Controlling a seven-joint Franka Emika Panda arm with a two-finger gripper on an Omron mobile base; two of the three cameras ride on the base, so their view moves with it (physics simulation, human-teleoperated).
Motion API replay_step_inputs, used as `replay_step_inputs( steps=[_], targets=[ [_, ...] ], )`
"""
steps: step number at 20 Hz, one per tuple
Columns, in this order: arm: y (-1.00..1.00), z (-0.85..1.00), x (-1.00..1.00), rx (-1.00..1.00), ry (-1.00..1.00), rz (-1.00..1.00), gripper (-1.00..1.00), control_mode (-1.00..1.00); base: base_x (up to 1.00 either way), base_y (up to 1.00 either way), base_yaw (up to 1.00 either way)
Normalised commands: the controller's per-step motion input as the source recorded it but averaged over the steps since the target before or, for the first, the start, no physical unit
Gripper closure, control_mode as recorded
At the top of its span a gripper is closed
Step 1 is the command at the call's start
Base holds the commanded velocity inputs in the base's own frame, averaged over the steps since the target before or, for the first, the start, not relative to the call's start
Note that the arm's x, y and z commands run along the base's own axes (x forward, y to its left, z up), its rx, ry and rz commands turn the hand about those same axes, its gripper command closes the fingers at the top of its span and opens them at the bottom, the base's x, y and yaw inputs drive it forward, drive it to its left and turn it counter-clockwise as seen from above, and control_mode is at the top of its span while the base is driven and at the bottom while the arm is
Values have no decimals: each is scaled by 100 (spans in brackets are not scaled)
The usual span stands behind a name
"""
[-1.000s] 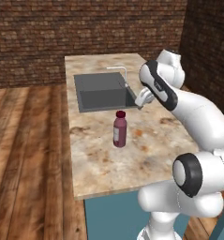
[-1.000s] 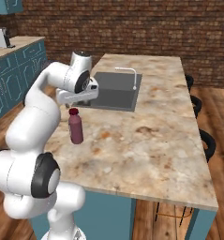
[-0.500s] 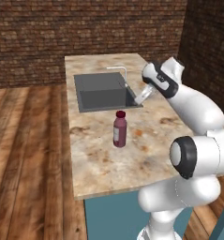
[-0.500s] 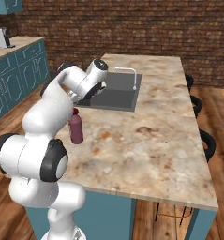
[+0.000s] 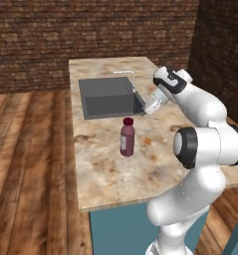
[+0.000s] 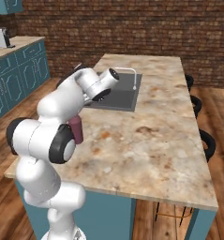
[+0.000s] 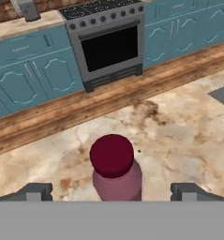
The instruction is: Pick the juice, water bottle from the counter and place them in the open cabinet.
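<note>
The juice (image 5: 127,138), a maroon bottle with a round maroon cap, stands upright on the beige marbled counter (image 5: 115,174) in front of the sink. My gripper (image 5: 151,106) hangs open above the counter, to the right of the juice and a little farther back, near the sink's corner. In the hand view the juice (image 7: 114,168) sits centred between my widely spread fingertips (image 7: 36,191), farther off and untouched. In the right base view my arm covers part of the juice (image 6: 77,130). The water bottle is out of view. A teal wall cabinet's corner (image 6: 8,4) shows at top left, its opening unseen.
A dark sink (image 5: 108,97) with a curved faucet (image 5: 128,74) is set into the counter behind the juice. Across the wooden floor stand a stove (image 7: 108,44) and teal base cabinets (image 7: 29,75). Black stools (image 6: 205,140) line the counter's right side.
My arm has folded in and the wrist has turned, so the hand now points down toward the juice. The juice has not moved, and the jaws stay open.
</note>
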Motion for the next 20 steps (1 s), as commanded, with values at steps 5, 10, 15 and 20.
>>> replay_step_inputs(
  steps=[5, 10, 15, 20],
  targets=[
    [0, -1, 0, 0, 4, 27, -100, -100, 0, 0, 0],
    [5, -33, 0, 6, -3, 29, -100, -100, 0, 0, 0],
    [8, -34, 0, 10, -4, 21, -100, -100, 0, 0, 0],
    [1, -5, 12, 9, 0, 0, -100, -100, 0, 0, 0]
  ],
)
